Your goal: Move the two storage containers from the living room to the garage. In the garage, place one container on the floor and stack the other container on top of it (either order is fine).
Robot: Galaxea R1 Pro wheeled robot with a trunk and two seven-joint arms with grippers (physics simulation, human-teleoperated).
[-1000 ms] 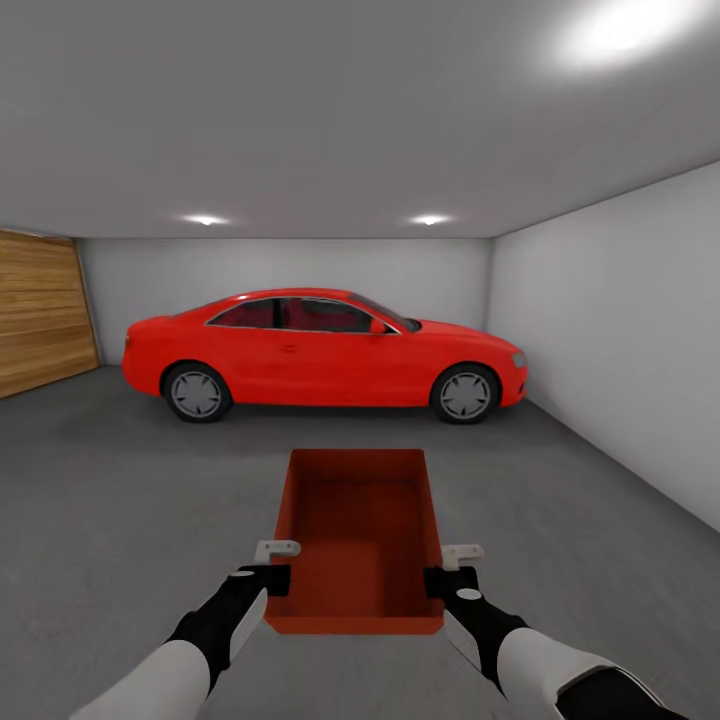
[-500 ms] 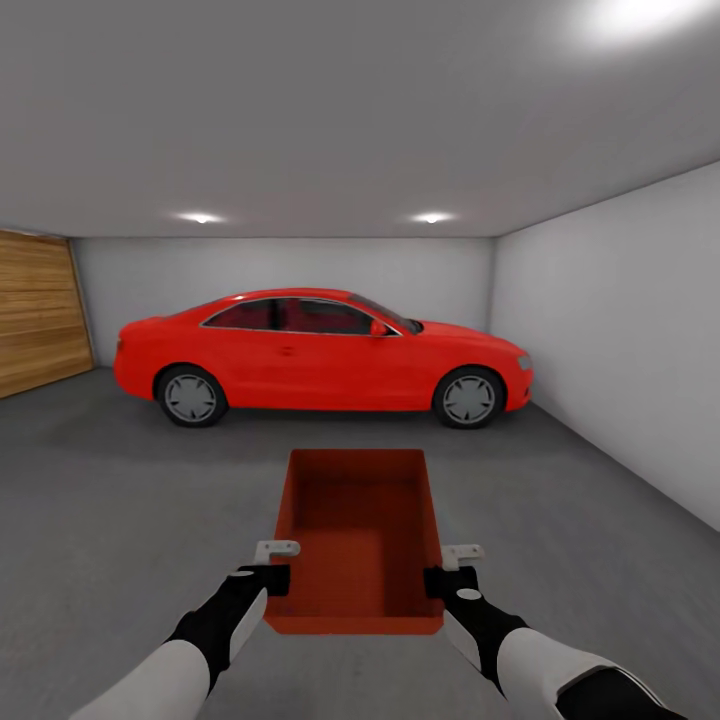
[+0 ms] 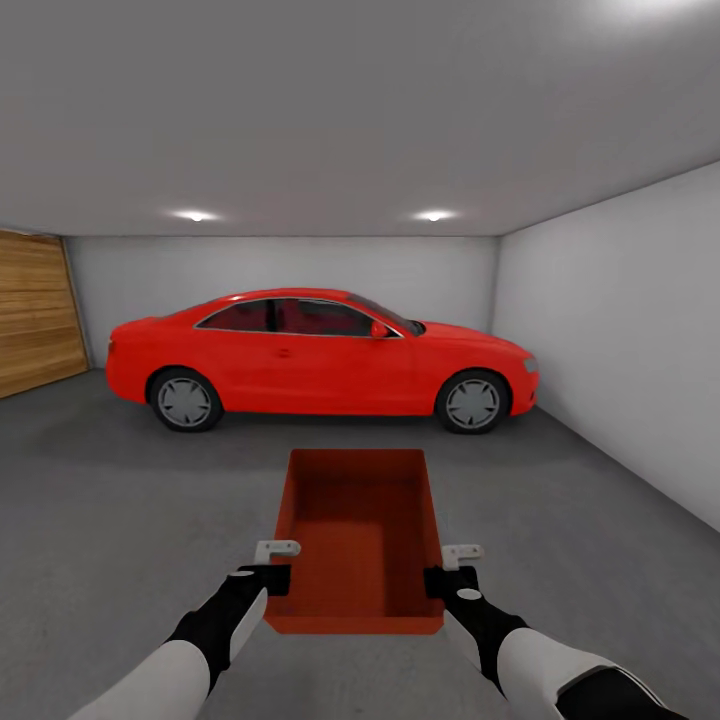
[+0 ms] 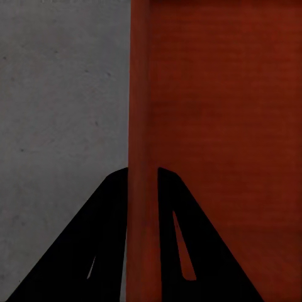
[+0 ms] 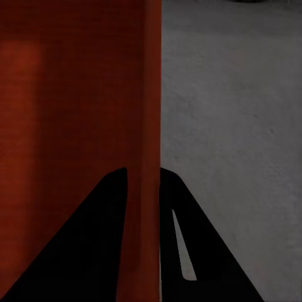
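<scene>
Head view shows the robot inside the garage, facing a red car (image 3: 320,350) parked across the far end, with a wooden door (image 3: 35,310) at the left and a pale wall (image 3: 620,340) at the right. One orange-red storage container (image 3: 358,540) hangs in front of the trunk, open side up and empty, carried between the two arms above the grey concrete floor (image 3: 120,500). The left tool (image 3: 268,570) pinches the container's left wall near the corner closest to the robot, and the right tool (image 3: 448,572) pinches the right wall at the matching spot.

Left wrist view confirms that grip: two dark fingers (image 4: 104,251) sit one on each side of the thin red wall, closed on it, with the concrete on the outer side. Right wrist view shows the same thing mirrored, fingers (image 5: 100,245) clamped on either face of the wall.

As a judgement of progress: this container has reached the garage but is not yet set down. No second container is visible on the floor ahead, so this one looks likely to be the bottom of the stack, though a part of the room lies outside the views. Left to do, on that reading: lower this box onto the concrete, release it, fetch the other from the living room and stack it on top.
</scene>
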